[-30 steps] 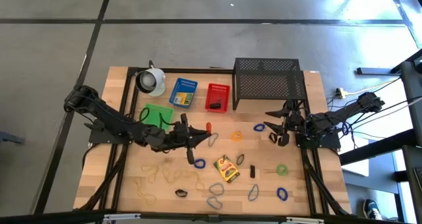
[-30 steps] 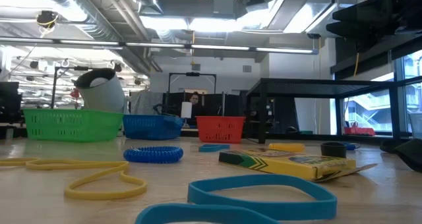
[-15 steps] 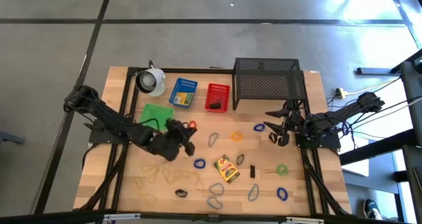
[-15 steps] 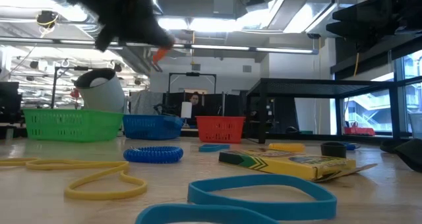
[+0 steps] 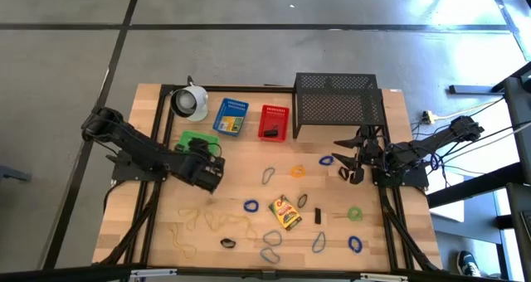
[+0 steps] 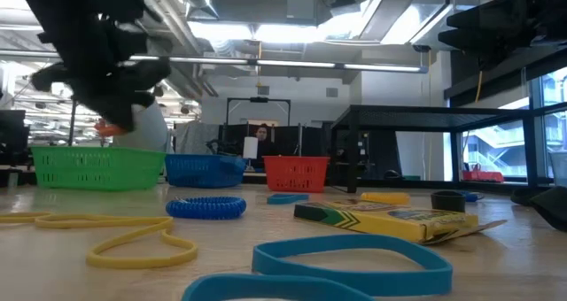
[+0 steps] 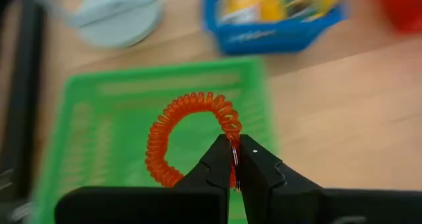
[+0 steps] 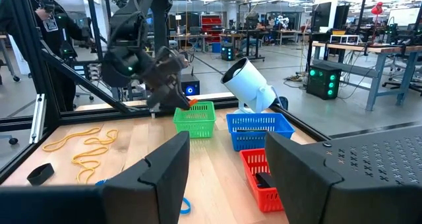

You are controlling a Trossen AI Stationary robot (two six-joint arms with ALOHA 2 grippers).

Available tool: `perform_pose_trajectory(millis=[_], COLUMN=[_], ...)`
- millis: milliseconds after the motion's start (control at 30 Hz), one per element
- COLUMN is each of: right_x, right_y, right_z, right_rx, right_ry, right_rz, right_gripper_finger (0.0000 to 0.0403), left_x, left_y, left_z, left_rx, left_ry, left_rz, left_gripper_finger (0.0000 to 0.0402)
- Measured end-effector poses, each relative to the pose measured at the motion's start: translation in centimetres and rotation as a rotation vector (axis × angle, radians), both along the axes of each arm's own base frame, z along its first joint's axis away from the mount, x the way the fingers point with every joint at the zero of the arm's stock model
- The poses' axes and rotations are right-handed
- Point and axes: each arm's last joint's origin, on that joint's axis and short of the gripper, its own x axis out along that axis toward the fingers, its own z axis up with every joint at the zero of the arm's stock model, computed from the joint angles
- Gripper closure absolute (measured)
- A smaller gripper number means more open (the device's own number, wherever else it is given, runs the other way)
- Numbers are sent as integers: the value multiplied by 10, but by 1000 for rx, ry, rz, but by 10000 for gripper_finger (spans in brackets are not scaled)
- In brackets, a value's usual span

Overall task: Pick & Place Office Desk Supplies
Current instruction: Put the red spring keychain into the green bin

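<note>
The left pincer [image 7: 236, 159] is clamped on an orange coiled band [image 7: 191, 138] and hangs over the green basket [image 5: 192, 140], so the carry looks nearly finished and the drop is the step in hand. Next, I judge, the fingers should part while the coil is inside the basket's rim, since the loop hangs off to one side of the grip and could land on the edge.

Beside the green basket sit a blue basket [image 5: 231, 116] holding a crayon box, then a red basket [image 5: 274, 122], then the black wire-mesh rack [image 5: 337, 105]; a white cup-like object [image 5: 192, 102] lies just behind the green basket. Nothing blocks the drop.

Well away from the green basket, near the rack, the right pincer [image 5: 353, 159] waits with jaws apart, holding nothing. More bands, dark clips and another crayon box [image 5: 284, 211] lie scattered over the tabletop [image 5: 149, 224].
</note>
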Motion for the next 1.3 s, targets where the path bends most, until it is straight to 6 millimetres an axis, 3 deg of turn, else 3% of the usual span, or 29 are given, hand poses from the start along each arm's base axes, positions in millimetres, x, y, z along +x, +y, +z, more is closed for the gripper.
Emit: perform_pose_trajectory(millis=[533, 933, 1300], right_x=[0, 0, 0], right_y=[0, 0, 0], right_z=[0, 0, 0], right_rx=[0, 0, 0], right_ry=[0, 0, 0], right_rz=[0, 0, 0], right_gripper_finger=[202, 202, 201], left_x=[-1, 11, 8], left_y=[37, 51, 58], left_z=[-1, -9, -16], left_rx=[-83, -129, -182], left_ry=[245, 193, 190], left_rz=[19, -39, -16], left_gripper_finger=[389, 389, 388])
